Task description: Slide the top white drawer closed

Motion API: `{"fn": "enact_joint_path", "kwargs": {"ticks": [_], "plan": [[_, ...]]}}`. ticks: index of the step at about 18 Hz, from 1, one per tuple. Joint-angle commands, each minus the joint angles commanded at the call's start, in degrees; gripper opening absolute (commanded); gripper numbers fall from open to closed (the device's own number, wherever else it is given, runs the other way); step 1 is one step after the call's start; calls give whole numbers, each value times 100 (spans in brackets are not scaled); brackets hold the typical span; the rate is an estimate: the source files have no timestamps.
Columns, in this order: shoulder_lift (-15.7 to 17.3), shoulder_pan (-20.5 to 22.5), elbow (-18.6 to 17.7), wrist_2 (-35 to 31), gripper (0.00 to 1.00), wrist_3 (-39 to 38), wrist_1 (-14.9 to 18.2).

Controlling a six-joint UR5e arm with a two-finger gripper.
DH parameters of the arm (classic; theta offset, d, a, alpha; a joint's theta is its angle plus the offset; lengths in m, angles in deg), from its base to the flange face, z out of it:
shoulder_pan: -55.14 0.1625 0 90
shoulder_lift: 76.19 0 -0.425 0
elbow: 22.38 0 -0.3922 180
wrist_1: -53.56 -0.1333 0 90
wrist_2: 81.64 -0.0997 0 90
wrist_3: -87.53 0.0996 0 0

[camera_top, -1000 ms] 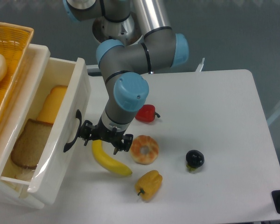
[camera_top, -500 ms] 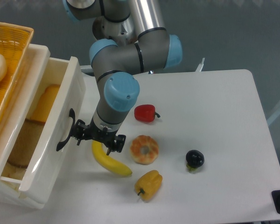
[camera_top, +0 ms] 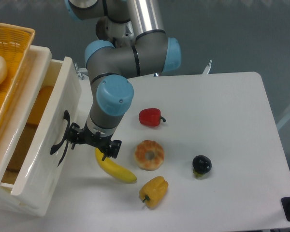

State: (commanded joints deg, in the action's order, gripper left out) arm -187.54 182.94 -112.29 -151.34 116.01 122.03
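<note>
Cream-white glossy plastic is what's filling the left side: the top white drawer (camera_top: 36,154), a big box drawer with a tall flat front panel, is sitting partly pulled out, with a narrow strip of its inside showing behind the panel. Something orange-yellow and something brown are lying in that gap, too hidden to name. Its black curved handle (camera_top: 60,137) is sticking out of the front panel toward the table.

Right up against that handle, the black two-finger gripper (camera_top: 91,141) is hanging off the grey UR5e arm with light blue joint caps (camera_top: 114,96). One end of the gripper is touching or just beside the handle; honestly I can't tell whether the fingers are spread or pinched together from this angle, and nothing is visibly held between them.

Using the drawer as the reference point: a yellow banana (camera_top: 114,168) is lying on the white table (camera_top: 222,111) just beside the front panel, partly under the gripper. A bit farther out from the drawer, a round orange-and-white glazed doughnut (camera_top: 149,154) is sitting, with a red bell pepper (camera_top: 150,117) behind it and a yellow bell pepper (camera_top: 153,190) in front. A small dark purple-black round fruit (camera_top: 201,165) is lying well apart from the drawer. An orange wicker basket (camera_top: 9,53) is resting above the drawer, holding a white rounded thing.
</note>
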Motion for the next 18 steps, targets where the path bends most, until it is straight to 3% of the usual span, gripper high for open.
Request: {"fn": "enact_joint_path", "kwargs": {"ticks": [18], "plan": [[-9, -228, 0, 0, 100, 0, 0]]}}
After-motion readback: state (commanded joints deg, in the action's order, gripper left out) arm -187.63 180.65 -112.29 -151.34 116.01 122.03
